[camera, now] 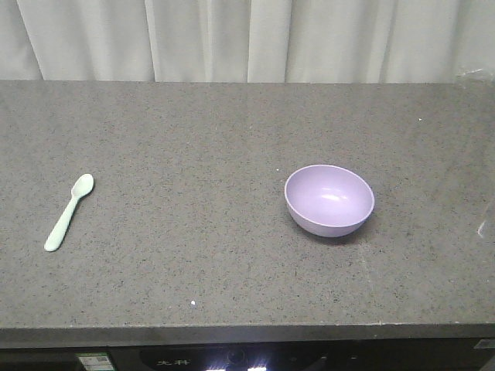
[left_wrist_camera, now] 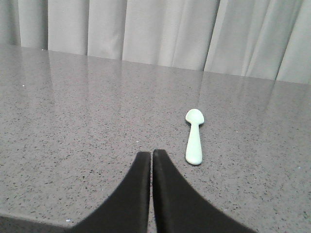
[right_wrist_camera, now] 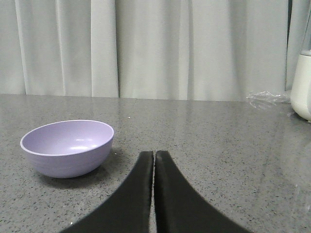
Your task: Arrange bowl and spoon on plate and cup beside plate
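Left gripper (left_wrist_camera: 151, 154): black fingers pressed together, only a hairline seam betw. them, nothing held. Small pale mint-green plastic spoon (left_wrist_camera: 194, 138) lies flat on the grey speckled stone counter (left_wrist_camera: 73, 121), ahead of this gripper and slightly to its right, near but apart. Handle end is nearest the fingertips, oval head away; in my judgement this lie suits a pinch on the handle. Right gripper (right_wrist_camera: 154, 154): likewise closed tip to tip, empty. Round smooth pale lavender plastic bowl (right_wrist_camera: 68, 145) sits upright, mouth up, ahead and to the left of the right gripper, not touching. Bowl and spoon are well apart, one on each arm's side, which is prob. why each arm faces its own item. Light blue plate and brown paper cup: not in any view, location cannot be stated. Far right of right gripper: white rounded vessel (right_wrist_camera: 302, 87), partly cut off, w/ crumpled clear film (right_wrist_camera: 265, 97) beside it; neither is a task item. Assessment: no task step done. Both grippers must open before any pick, and w/o the plate in sight no set-down spot can be confirmed.
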